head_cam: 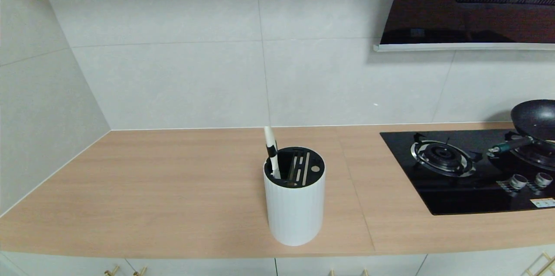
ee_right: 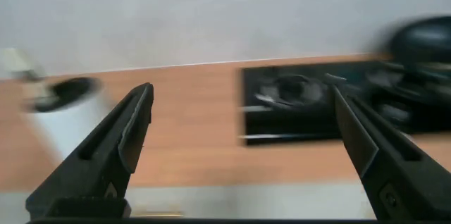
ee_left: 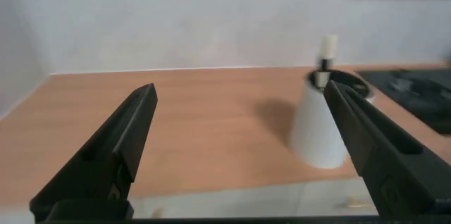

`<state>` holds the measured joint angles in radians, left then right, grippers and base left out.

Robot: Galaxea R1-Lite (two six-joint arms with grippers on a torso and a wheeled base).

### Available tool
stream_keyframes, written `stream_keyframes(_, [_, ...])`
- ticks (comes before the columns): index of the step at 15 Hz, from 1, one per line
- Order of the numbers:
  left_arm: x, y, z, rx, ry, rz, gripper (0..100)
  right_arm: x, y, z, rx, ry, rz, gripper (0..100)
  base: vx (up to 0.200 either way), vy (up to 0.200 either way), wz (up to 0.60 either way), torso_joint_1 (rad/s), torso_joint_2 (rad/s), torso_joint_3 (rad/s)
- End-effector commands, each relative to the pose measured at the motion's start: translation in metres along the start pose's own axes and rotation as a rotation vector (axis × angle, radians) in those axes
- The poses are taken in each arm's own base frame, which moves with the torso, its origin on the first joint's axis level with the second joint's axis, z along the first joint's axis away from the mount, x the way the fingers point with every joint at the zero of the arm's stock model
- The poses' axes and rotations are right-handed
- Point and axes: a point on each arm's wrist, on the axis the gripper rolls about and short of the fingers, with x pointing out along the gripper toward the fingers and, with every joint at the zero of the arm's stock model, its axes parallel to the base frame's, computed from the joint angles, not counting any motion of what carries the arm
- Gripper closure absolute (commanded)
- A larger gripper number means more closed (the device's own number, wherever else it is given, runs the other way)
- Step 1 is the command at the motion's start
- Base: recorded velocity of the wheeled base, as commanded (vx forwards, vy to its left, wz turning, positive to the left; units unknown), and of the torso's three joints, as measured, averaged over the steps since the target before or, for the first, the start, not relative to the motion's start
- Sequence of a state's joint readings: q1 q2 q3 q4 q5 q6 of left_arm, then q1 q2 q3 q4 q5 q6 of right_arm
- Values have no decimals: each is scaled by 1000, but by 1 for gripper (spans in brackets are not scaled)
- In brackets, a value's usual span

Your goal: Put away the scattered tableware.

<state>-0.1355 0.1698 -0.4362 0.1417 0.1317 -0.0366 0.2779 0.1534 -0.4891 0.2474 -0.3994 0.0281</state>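
A white cylindrical utensil holder (head_cam: 295, 206) with a black slotted top stands near the front edge of the wooden counter (head_cam: 173, 189). One white-and-black handled utensil (head_cam: 271, 151) stands upright in its left side. In the left wrist view my left gripper (ee_left: 239, 94) is open and held off the counter's front edge, with the utensil holder (ee_left: 320, 129) and the utensil (ee_left: 326, 58) ahead of it. My right gripper (ee_right: 239, 94) is open too, likewise back from the counter, with the utensil holder (ee_right: 70, 122) off to one side of it.
A black gas hob (head_cam: 472, 172) takes up the counter's right end, with a dark wok (head_cam: 535, 119) on its far burner and knobs along the front. A range hood (head_cam: 468, 7) hangs above. Tiled walls close the back and left.
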Motion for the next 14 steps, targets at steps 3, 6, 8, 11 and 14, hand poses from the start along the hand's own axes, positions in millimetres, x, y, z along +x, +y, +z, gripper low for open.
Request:
stream_keyframes(3, [-21,-8,-26,96,-91,18,0,-6,11,-8,-32,-2,-34,0,0,0,0,0,0,0])
stream_keyframes(6, [0,-3,-68,130,-38,117,0,-2,15,-68,-85,58,-113,0,0,0,0,0,0,0])
stream_keyframes(8, [9,-2,-96,193,6,119,0,9,16,-78,-68,-46,-101,0,0,0,0,0,0,0])
stream_keyframes(11, [9,-2,-105,127,83,79,0,17,19,-107,-100,44,35,0,0,0,0,0,0,0])
stream_keyframes(14, [9,-3,-109,108,128,-2,0,17,20,-112,-72,104,103,0,0,0,0,0,0,0])
